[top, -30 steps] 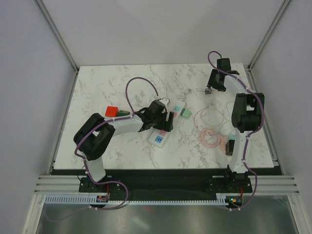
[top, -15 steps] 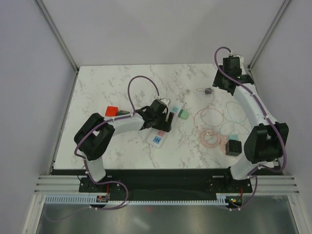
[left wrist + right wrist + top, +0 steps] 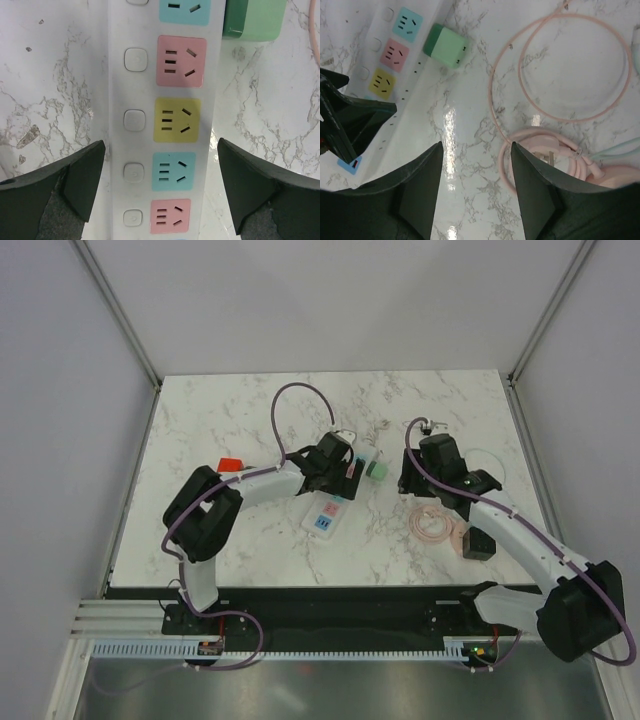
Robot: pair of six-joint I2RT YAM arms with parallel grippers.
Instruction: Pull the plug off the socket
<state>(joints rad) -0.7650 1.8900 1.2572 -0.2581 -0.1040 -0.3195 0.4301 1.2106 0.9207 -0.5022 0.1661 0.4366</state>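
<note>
Currently the socket (image 3: 142,90), a long white strip, lies slantwise mid-table (image 3: 200,430), its near end toward the arm bases. The left gripper (image 3: 161,150) hangs right over it with the claw spread wide, one finger to each side of the strip's body, and no contact shows. This reads as a bracing pose: straddle the strip so it can be pinned and not dragged along when the plug is tugged. The outlets in the left wrist view (teal, pink, yellow, teal, pink) are all bare.

Green plug (image 3: 447,47): boxy, with its darker end butted against the strip's edge on the right arm's side, level with a teal outlet. It sits beside the strip, not on any outlet face. Whether its pins are engaged, cannot tell.

Right gripper (image 3: 476,147): claw parted, bare marble between the fingers, nothing held. It hangs near the plug but short of it, on the side away from the strip. That is sensible, since a pull clear of the strip starts from there. Pink cable (image 3: 540,142) coils lie close beside it, so a careless descent risks snagging the loops.

Judgement: approach stage, with no grasp on the plug yet.
</note>
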